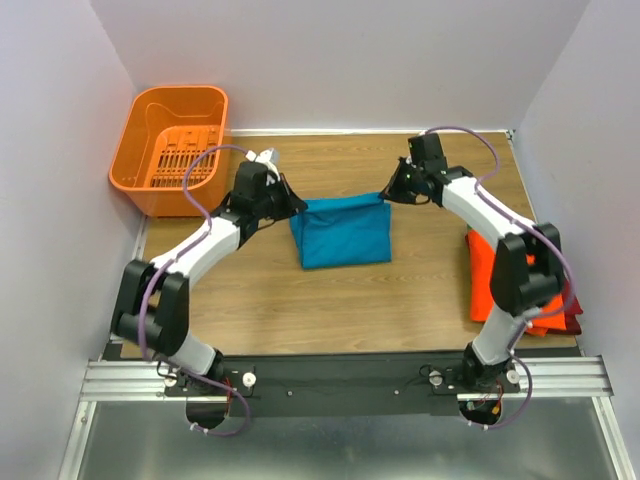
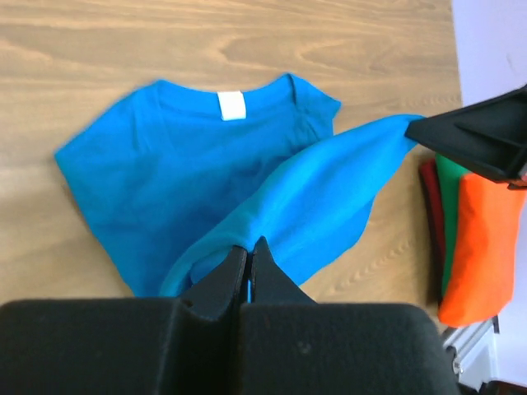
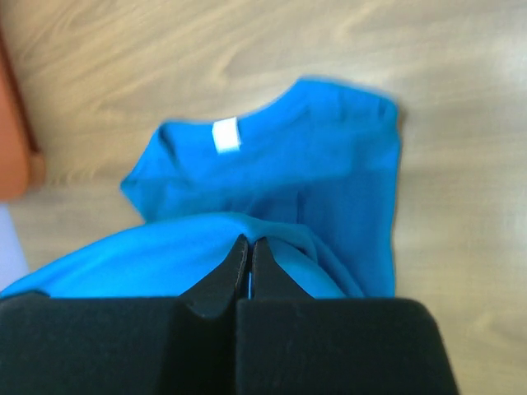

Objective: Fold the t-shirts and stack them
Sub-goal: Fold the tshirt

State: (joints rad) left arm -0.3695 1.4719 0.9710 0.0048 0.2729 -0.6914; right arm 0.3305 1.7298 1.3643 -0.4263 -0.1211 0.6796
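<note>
A teal-blue t-shirt (image 1: 342,232) lies mid-table, its far edge lifted and stretched between both grippers. My left gripper (image 1: 297,207) is shut on the shirt's left far corner; in the left wrist view (image 2: 249,245) cloth runs from its tips. My right gripper (image 1: 386,194) is shut on the right far corner, also in the right wrist view (image 3: 250,243). The collar with a white neck tag (image 2: 231,105) lies flat on the table below. A stack of folded shirts, orange on top (image 1: 490,275) over green (image 2: 450,177) and dark red (image 2: 431,206), sits at the right edge.
An orange slotted plastic basket (image 1: 172,145) stands at the far left corner. White walls close in the table on the left, back and right. The metal rail with the arm bases (image 1: 340,378) runs along the near edge.
</note>
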